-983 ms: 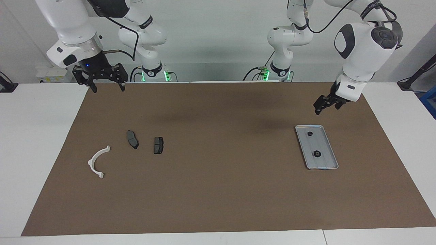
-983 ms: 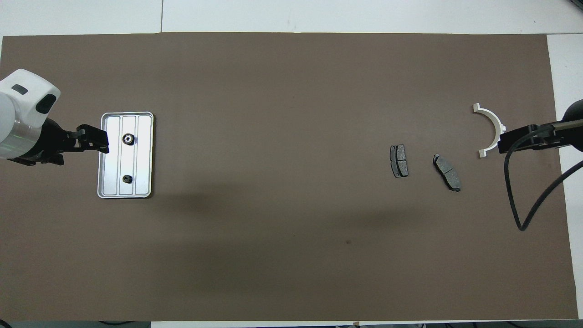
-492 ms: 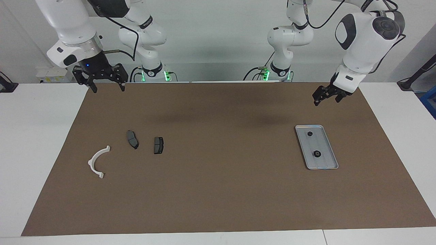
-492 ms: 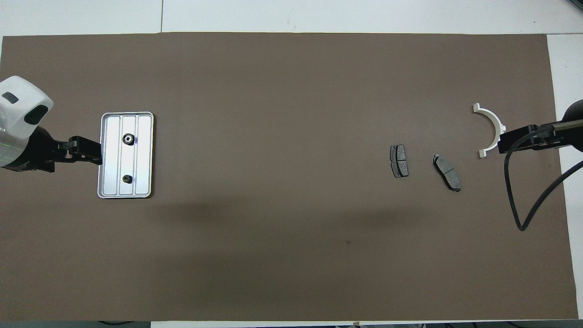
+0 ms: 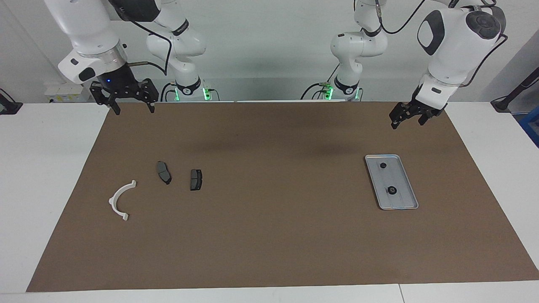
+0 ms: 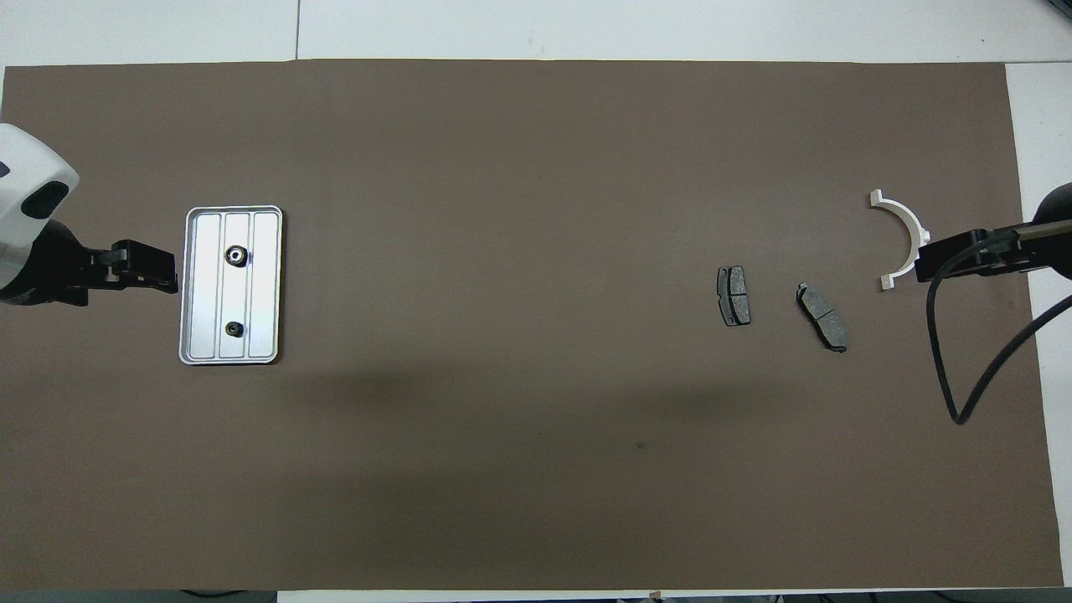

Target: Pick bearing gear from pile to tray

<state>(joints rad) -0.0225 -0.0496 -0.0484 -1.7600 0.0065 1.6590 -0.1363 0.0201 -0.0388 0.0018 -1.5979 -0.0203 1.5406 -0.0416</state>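
Observation:
The silver tray (image 5: 401, 179) (image 6: 266, 280) lies on the brown mat toward the left arm's end. Two small black round bearing gears (image 5: 382, 165) (image 6: 235, 329) rest in it, and the one farther from the robots (image 5: 391, 190) (image 6: 237, 254) has a light centre. The pile toward the right arm's end holds a white semicircular bracket (image 5: 121, 200) (image 6: 904, 233) and two dark brake pads (image 5: 164, 172) (image 6: 822, 316). My left gripper (image 5: 407, 123) (image 6: 163, 272) hangs open and empty over the mat beside the tray. My right gripper (image 5: 133, 110) (image 6: 923, 261) waits open, raised over the mat's edge.
The second brake pad (image 5: 196, 179) (image 6: 734, 295) lies beside the first, toward the table's middle. The brown mat (image 5: 269, 235) covers most of the white table. A black cable (image 6: 942, 352) loops down from the right arm.
My left gripper has risen and drawn back from over the tray's edge toward the left arm's end of the table. The right arm and all parts have stayed still.

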